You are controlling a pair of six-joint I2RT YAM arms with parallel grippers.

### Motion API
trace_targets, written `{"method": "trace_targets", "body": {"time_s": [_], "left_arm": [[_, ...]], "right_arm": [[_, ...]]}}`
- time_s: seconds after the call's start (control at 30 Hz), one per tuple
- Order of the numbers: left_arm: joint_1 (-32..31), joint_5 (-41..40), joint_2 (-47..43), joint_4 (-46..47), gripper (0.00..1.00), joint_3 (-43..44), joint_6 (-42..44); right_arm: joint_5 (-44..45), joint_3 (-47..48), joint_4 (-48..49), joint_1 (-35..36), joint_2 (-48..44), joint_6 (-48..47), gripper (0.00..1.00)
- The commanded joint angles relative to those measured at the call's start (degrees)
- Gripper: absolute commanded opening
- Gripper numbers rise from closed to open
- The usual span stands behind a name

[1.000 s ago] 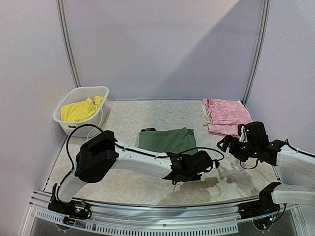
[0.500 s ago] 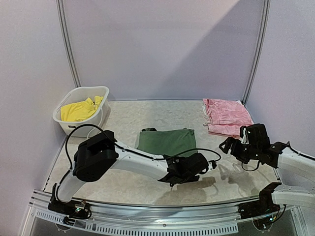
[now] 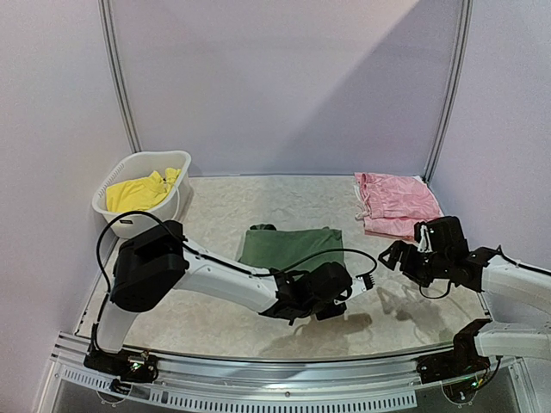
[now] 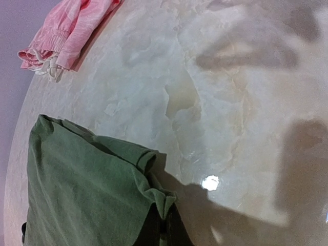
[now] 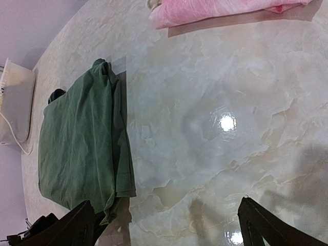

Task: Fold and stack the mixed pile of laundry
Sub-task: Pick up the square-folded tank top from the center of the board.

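Marbled tabletop (image 3: pixel 224 206) carries the olive-green tank top (image 3: pixel 288 245) at centre; the left gripper (image 4: pixel 165 228) has its jaws clamped on the near right corner (right gripper (image 5: pixel 166 225) hangs nearby, jaws apart). So small a pinch could slip, or drag the cloth bunched.

folded green top (image 5: pixel 82 148), pink garment (image 5: pixel 225 7), marble tabletop (image 5: pixel 215 77)

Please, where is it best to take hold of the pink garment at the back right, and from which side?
Probably its near-left corner, approached from the near side with the jaws low. The pink garment lies flat and folded, so only edges can be pinched; the gathered waistband along its left side looks thickest, and the open right gripper hangs closest to that corner.
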Motion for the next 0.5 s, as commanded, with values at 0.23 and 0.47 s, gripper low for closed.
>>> {"method": "trace_targets", "body": {"time_s": [0.23, 0.47], "left_arm": [[2.32, 5.79, -5.64, 7.6, 0.0, -6.5, -3.38], [3.57, 8.19, -7.77, 11.07, 0.0, -10.55, -3.92]], "right_arm": [[-9.66, 2.8, 8.68, -0.3, 8.9, 1.36, 0.99], [-17.41, 6.08, 16.59, 0.4, 19.18, 2.95, 0.99]]}}
